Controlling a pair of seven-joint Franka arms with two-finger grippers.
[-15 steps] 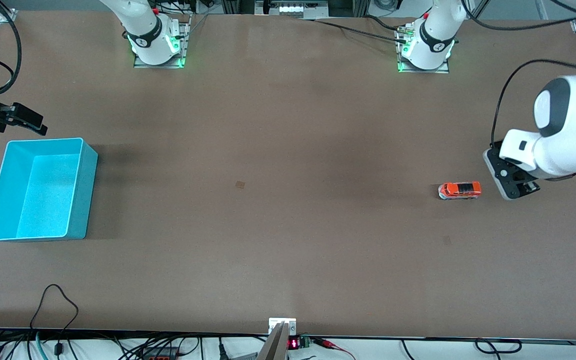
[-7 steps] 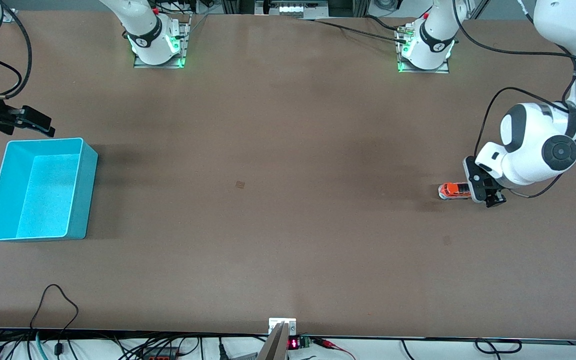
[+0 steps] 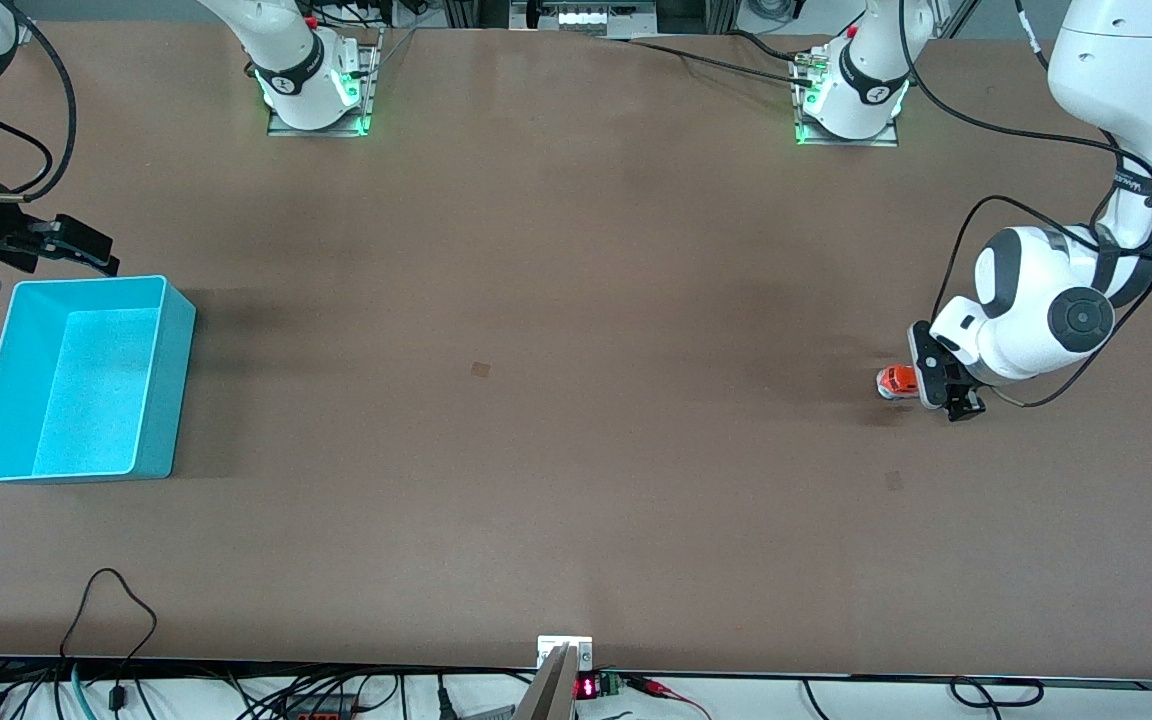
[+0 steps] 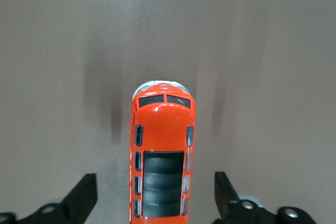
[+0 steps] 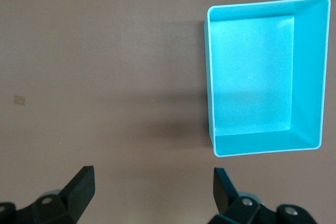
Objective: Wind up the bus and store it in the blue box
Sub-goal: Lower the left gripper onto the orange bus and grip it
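The orange-red bus [image 3: 897,380] stands on the table at the left arm's end, partly hidden by the left hand. In the left wrist view the bus [image 4: 161,156] lies between the fingers, with a gap on each side. My left gripper [image 3: 944,385] is open and low over the bus; it also shows in the left wrist view [image 4: 156,198]. The blue box [image 3: 76,378] sits at the right arm's end with nothing in it, and shows in the right wrist view [image 5: 262,77]. My right gripper [image 3: 76,245] is open and empty, up in the air over the table beside the box; it also shows in the right wrist view [image 5: 155,190].
The brown table [image 3: 556,300] is bare between box and bus. A small dark mark [image 3: 480,369] lies near the middle. Cables [image 3: 106,610] hang at the table's front edge. The arm bases [image 3: 311,90] stand along the edge farthest from the front camera.
My left gripper has swung over the bus and come down around it, now covering most of it. My right gripper has drifted slightly toward the table's middle by the box.
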